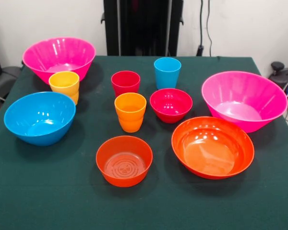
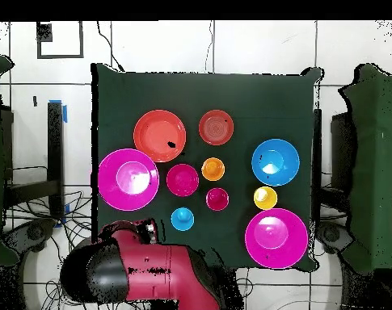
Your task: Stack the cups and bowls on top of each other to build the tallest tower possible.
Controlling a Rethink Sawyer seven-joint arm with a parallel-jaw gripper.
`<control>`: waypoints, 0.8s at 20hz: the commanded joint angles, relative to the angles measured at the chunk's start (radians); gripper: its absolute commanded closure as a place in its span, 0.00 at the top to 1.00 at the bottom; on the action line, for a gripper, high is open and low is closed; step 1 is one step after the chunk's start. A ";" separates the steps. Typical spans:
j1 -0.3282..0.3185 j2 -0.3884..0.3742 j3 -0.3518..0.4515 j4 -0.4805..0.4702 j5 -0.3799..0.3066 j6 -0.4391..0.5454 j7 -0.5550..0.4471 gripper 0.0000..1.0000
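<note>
While nothing is stacked, glossy plastic cups and bowls are sitting apart across the green-clothed counter, each reachable; end effector open, grip empty.

- Front view: bench cut off at the bottom and both lower side edges.
- Yellow cup hides part of the far pink bowl.
- Overhead view: arm covers the bench's near edge; tool not discernible.

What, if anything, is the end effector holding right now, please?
Nothing is held as far as can be seen: all ten vessels, such as the blue cup, stand free on the table.
</note>
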 commanded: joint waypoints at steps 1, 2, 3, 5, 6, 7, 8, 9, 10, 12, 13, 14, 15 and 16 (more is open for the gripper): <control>-0.011 0.164 0.016 -0.117 -0.044 0.071 0.166 1.00; -0.018 0.175 0.022 -0.124 -0.033 0.071 0.159 1.00; -0.026 0.184 0.032 -0.129 -0.030 0.057 0.142 1.00; -0.044 0.195 0.048 -0.125 -0.016 0.052 0.114 1.00; -0.052 0.202 0.054 -0.122 -0.010 0.045 0.108 1.00; -0.052 0.222 0.053 -0.133 -0.015 0.035 0.110 1.00; -0.050 0.246 0.050 -0.141 -0.022 0.022 0.118 1.00; -0.046 0.280 0.048 -0.149 -0.026 -0.003 0.130 1.00; -0.038 0.316 0.040 -0.160 -0.034 -0.043 0.151 1.00; -0.033 0.376 0.035 -0.178 -0.047 -0.091 0.157 1.00; -0.036 0.396 0.036 -0.179 -0.045 -0.114 0.158 1.00; -0.027 0.415 0.022 -0.188 -0.051 -0.140 0.174 1.00; -0.021 0.436 0.013 -0.195 -0.055 -0.157 0.180 1.00; -0.015 0.450 0.006 -0.200 -0.059 -0.171 0.182 1.00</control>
